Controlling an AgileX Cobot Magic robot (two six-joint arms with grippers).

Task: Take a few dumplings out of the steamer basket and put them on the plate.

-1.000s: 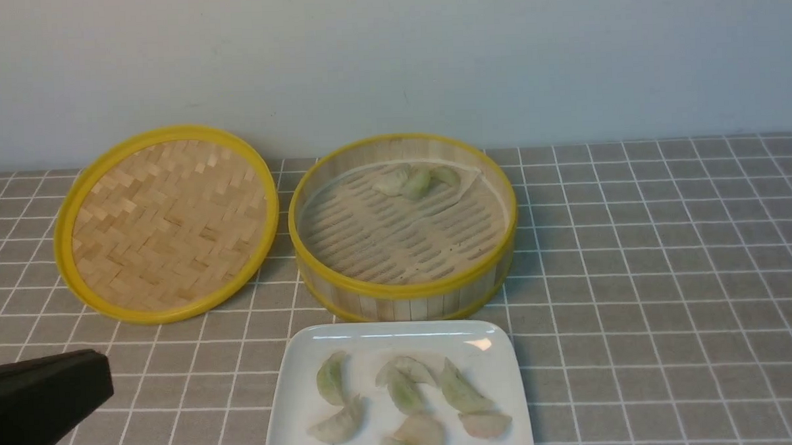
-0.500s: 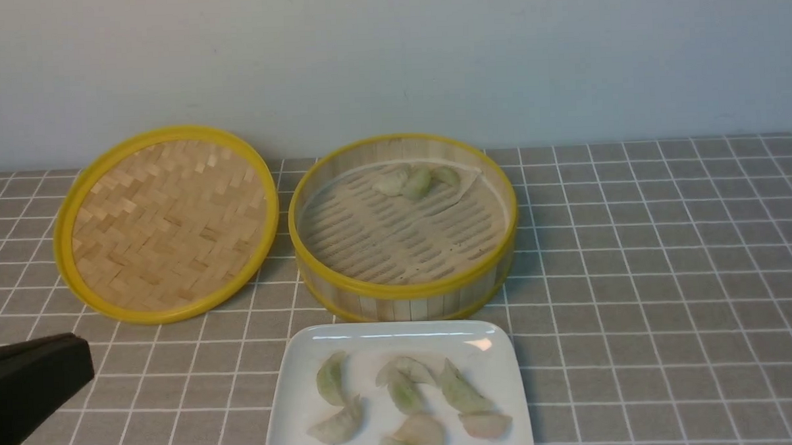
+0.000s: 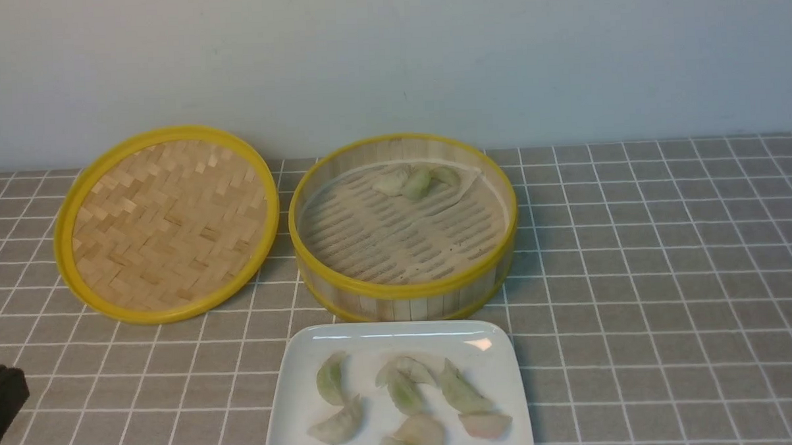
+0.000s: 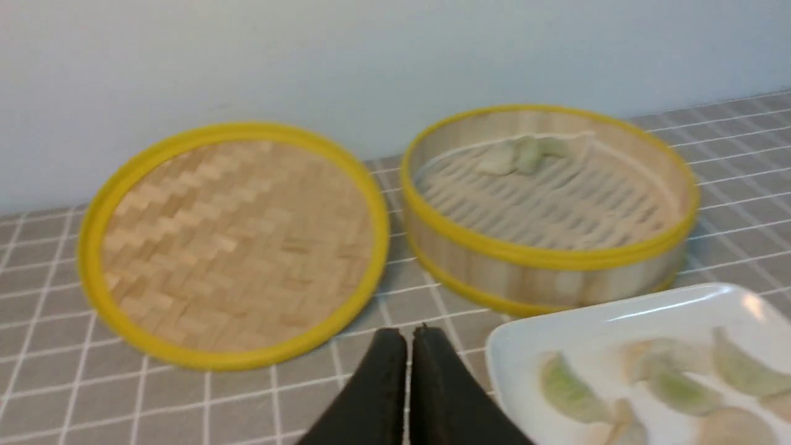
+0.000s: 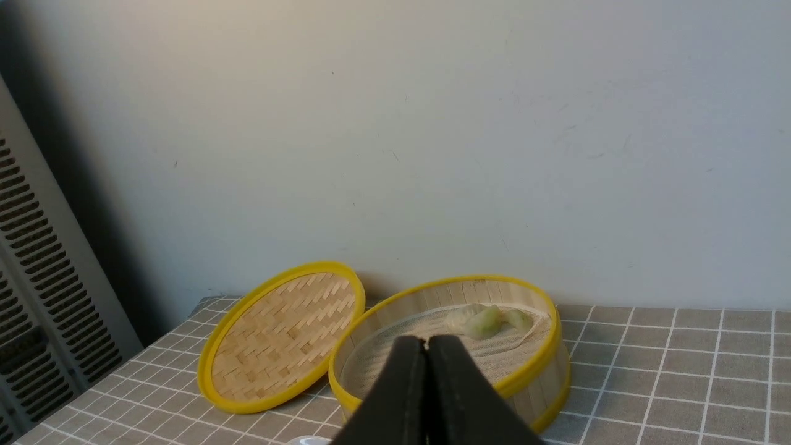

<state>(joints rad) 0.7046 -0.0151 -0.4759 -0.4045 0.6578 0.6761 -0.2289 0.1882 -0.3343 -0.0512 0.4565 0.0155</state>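
Left gripper [image 4: 408,337] and right gripper [image 5: 426,346] clenched empty, clear of plate [image 3: 296,377]; presumably enough dumplings [image 3: 402,393] moved.

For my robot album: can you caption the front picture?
Eight pale green and whitish crescent dumplings on glossy white square plate; three left in round bamboo steamer basket.

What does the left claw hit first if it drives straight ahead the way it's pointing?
Probably the lid or the steamer: the shut left claw points at the gap between them, with only bare tablecloth before it. The plate sits just to the side. Depth is unclear.
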